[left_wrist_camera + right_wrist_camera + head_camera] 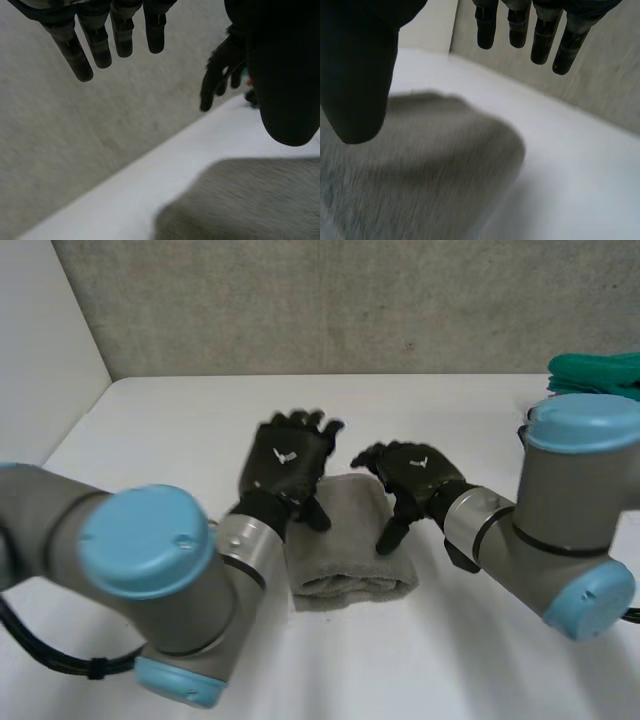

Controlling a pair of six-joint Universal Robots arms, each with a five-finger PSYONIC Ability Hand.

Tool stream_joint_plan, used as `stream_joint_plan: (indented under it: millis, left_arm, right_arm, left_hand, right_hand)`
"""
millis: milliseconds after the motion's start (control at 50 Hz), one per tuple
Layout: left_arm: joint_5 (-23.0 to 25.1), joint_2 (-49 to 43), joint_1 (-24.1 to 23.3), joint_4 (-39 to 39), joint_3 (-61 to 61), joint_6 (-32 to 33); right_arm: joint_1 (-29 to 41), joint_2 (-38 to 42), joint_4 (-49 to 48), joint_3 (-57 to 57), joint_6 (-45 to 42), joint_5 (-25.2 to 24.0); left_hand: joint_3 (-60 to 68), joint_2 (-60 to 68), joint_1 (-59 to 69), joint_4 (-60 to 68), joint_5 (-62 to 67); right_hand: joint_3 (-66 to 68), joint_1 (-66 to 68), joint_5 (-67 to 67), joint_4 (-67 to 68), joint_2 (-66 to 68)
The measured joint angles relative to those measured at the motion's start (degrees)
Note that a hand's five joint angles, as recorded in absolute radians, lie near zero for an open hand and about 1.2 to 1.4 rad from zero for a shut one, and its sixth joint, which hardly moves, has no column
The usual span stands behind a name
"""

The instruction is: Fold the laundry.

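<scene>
Closest to the camera were the two chunky grey arm joints with light-blue caps, and just past them a small grey terry towel lay in the middle of the white desk. It was already folded into a thick rectangle, with the layered edge facing the robot.

The left robot hand hung over the towel's far left corner. Its own wrist view showed the fingers straight and spread, holding nothing. The right robot hand was over the far right corner and was just as slack, with a thumb or finger pointing down at the cloth. I couldn't tell if that tip actually touched it. Neither had a grip on anything.

My read is that the fold on this piece was basically done and this was the let-go or check stage. A folded teal-green cloth sat well away on top of a stack at the far right edge of the desk, so I'd guess that was already done. Letting go would mean lifting both hands clear without dragging the layers open.
</scene>
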Motion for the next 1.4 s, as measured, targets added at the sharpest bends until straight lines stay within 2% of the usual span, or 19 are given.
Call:
stream_joint_plan:
  millis: [60,140,260,360,460,560,600,640,680,700,720,800,900,1080,1260,1300,1400]
  left_arm:
    - [-1.5,-3.4,-0.8,-2.1,2.2,-0.4]
    - [-5.9,-9.7,-1.4,-7.8,5.8,-0.3]
    - [-9.0,-14.2,-1.3,-14.1,8.2,0.4]
    - [-9.3,-14.1,-1.1,-15.7,8.8,1.0]
    - [-8.5,-10.6,-1.0,-15.8,8.8,1.7]
    - [-3.0,-1.8,-0.3,-15.4,7.6,2.1]
    - [0.4,1.8,0.5,-15.2,7.0,2.1]
    - [6.0,6.6,2.3,-15.1,6.0,2.0]
    - [9.1,8.8,3.3,-15.1,5.5,2.0]
    - [9.1,8.8,3.3,-15.1,5.5,2.0]
    - [15.0,12.5,5.1,-15.2,4.6,1.8]
    - [24.3,16.5,7.9,-15.8,3.2,1.5]
    - [30.8,18.1,9.7,-16.9,1.8,1.4]
    - [31.7,18.0,9.8,-17.8,1.0,1.4]
    - [31.1,18.2,9.7,-17.7,0.8,1.4]
    - [31.1,18.2,9.7,-17.6,0.7,1.4]
    - [31.1,18.3,9.7,-17.6,0.7,1.4]
  right_arm:
    - [-0.2,3.5,3.4,-3.1,-1.4,-0.1]
    - [-0.2,9.3,7.1,-7.5,-4.1,0.0]
    - [0.3,13.8,8.4,-9.9,-9.1,1.0]
    - [0.6,13.7,8.3,-10.1,-12.5,2.4]
    - [0.6,10.0,6.9,-8.9,-13.8,4.3]
    - [0.5,1.5,-0.1,-2.5,-13.7,7.0]
    - [0.6,-2.2,-3.7,1.2,-13.7,7.8]
    - [0.7,-6.3,-8.0,6.0,-13.8,8.3]
    - [0.8,-8.2,-10.1,8.6,-13.8,8.3]
    - [0.8,-8.2,-10.1,8.6,-13.8,8.3]
    - [1.1,-10.8,-13.4,13.1,-13.9,8.3]
    - [2.7,-12.1,-17.6,19.3,-14.0,8.0]
    - [5.5,-8.8,-21.1,23.1,-14.2,7.7]
    - [7.8,0.4,-27.2,22.5,-15.9,7.4]
    - [7.9,5.6,-30.6,19.6,-21.0,7.5]
    - [7.8,6.8,-31.1,18.3,-22.0,7.5]
    - [7.8,8.0,-31.5,16.7,-22.4,7.3]
  left_hand:
    - [0.0,0.0,0.0,0.0,0.0]
    - [0.0,0.0,0.0,0.0,0.0]
    - [0.0,0.0,0.0,0.0,0.0]
    - [0.0,0.0,0.0,0.0,0.0]
    - [0.0,0.0,0.0,0.0,0.0]
    - [0.0,0.0,0.0,0.0,0.0]
    - [0.0,0.0,0.0,0.0,0.0]
    - [0.0,0.0,0.0,0.0,0.0]
    - [0.0,0.0,0.0,0.0,0.0]
    - [0.0,0.0,0.0,0.0,0.0]
    - [0.0,0.0,0.0,0.0,0.0]
    - [0.0,0.0,0.0,0.0,0.0]
    - [0.0,0.0,0.0,0.0,0.0]
    - [0.0,0.0,0.0,0.0,0.0]
    - [0.0,0.0,0.0,0.0,0.0]
    - [0.0,0.0,0.0,0.0,0.0]
    - [0.0,0.0,0.0,0.0,0.0]
  right_hand:
    - [0.0,0.0,0.0,0.0,0.0]
    - [0.0,0.0,0.0,0.0,0.0]
    - [0.0,0.0,0.0,0.0,0.0]
    - [0.0,-0.4,-0.6,0.0,0.0]
    - [0.0,-0.4,-0.6,0.0,0.0]
    - [0.0,-0.4,-0.6,0.0,0.0]
    - [0.0,-0.4,-0.6,0.0,0.0]
    - [0.0,-0.4,-0.6,0.0,0.0]
    - [0.0,-0.4,-0.6,0.0,0.0]
    - [0.0,-0.4,-0.6,0.0,0.0]
    - [0.0,-0.4,-0.6,0.0,0.0]
    - [0.0,-0.4,-0.6,0.0,0.0]
    - [0.0,-0.4,-0.6,0.0,0.0]
    - [0.0,-0.4,-0.6,0.0,0.0]
    - [0.9,-0.1,-0.2,0.2,0.8]
    - [9.1,6.7,6.3,7.5,8.7]
    - [15.9,12.5,10.8,14.5,15.4]
